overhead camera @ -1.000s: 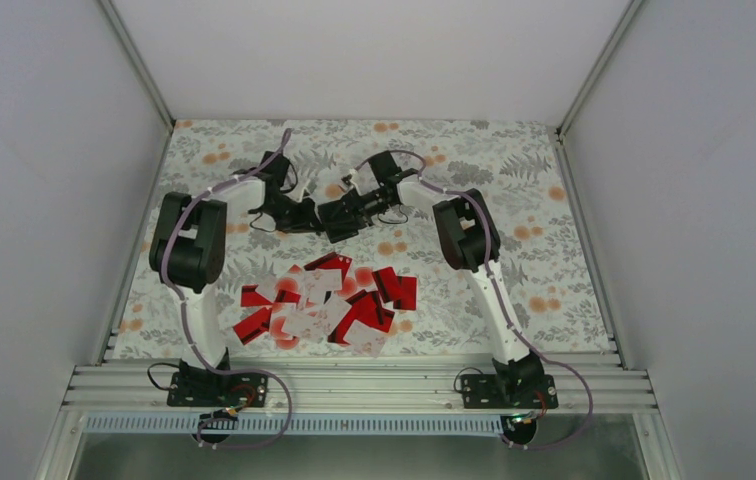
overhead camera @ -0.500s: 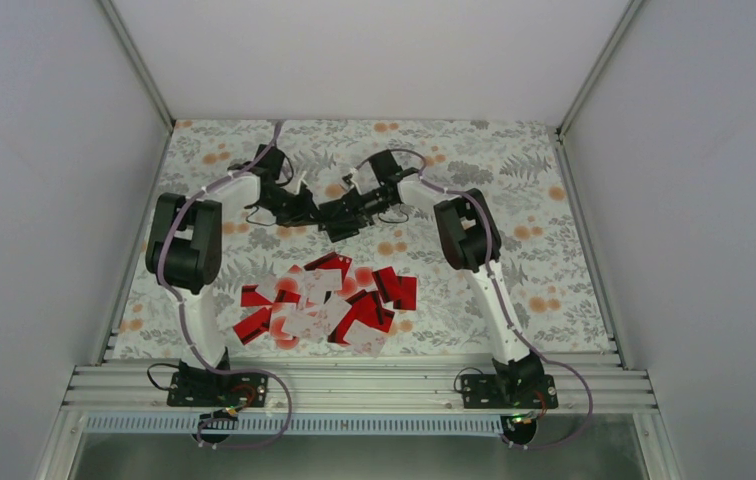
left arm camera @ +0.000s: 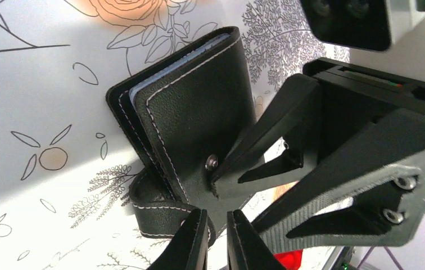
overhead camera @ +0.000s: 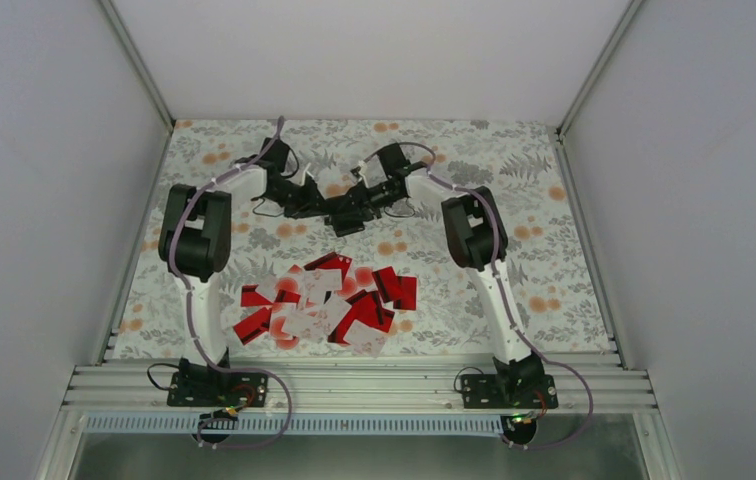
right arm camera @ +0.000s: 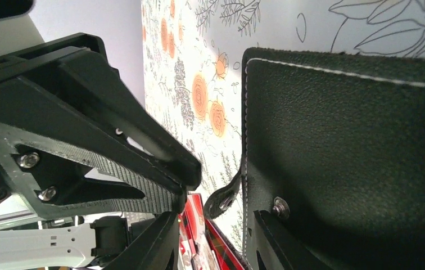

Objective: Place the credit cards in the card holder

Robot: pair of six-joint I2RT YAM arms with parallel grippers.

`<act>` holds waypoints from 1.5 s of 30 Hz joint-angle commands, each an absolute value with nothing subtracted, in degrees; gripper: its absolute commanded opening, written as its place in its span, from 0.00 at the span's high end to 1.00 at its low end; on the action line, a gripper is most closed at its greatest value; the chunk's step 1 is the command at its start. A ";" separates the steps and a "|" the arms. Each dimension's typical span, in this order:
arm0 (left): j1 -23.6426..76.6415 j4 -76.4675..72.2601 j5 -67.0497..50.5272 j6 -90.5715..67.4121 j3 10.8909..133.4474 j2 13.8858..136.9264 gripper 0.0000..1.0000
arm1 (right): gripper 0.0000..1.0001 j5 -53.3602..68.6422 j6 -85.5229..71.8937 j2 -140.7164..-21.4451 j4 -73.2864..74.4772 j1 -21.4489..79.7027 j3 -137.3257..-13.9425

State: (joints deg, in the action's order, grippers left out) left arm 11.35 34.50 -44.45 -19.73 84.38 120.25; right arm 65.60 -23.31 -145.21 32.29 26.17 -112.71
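The black card holder [left arm camera: 193, 112] lies closed at the far middle of the table [overhead camera: 344, 226], its pale blue-grey inside showing at one edge. Its strap [left arm camera: 154, 209] hangs loose, off the snap stud. My left gripper [left arm camera: 217, 239] is nearly closed, with the strap's end at its tips. My right gripper [right arm camera: 216, 247] is open, with one finger [left arm camera: 266, 132] pressing on the cover beside the stud. The right wrist view shows the cover [right arm camera: 345, 140] and the strap [right arm camera: 224, 199]. The red and white credit cards [overhead camera: 324, 300] lie in a loose pile nearer the arm bases.
The floral table cover [overhead camera: 534, 200] ends at grey walls on the left, right and far sides. The two grippers crowd each other over the holder. The card pile lies between the arm bases and the grippers.
Both grippers have moved slightly toward the far wall with the card holder between them. The left arm's elbow swung inward. The card pile has not moved.
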 commanded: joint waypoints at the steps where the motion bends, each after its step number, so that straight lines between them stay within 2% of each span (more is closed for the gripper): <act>1: 11.27 36.80 -41.40 -17.96 86.93 119.74 0.82 | 0.66 65.48 -24.49 -140.95 31.63 25.61 -112.50; 4: 11.09 37.35 -37.85 -15.39 85.95 117.34 0.66 | 0.66 66.01 -24.97 -140.56 31.48 25.32 -112.63; 11: 11.29 37.72 -32.71 -8.73 82.37 112.39 0.55 | 0.67 66.23 -25.22 -139.63 32.51 24.47 -114.30; 16: 11.92 42.24 -27.51 -5.61 84.57 113.23 0.56 | 0.69 61.19 -23.22 -138.00 34.61 23.02 -111.71; 29: 17.21 47.03 -22.48 -8.38 91.92 117.09 0.60 | 0.82 60.57 -22.64 -138.48 33.16 22.76 -106.58; 35: 19.31 51.18 -15.99 -10.63 96.50 120.40 0.60 | 0.82 61.41 -22.10 -139.24 33.32 22.76 -106.83; 45: 22.05 54.58 -12.31 -12.35 102.08 124.63 0.63 | 0.83 61.07 -20.20 -140.34 35.52 22.77 -107.18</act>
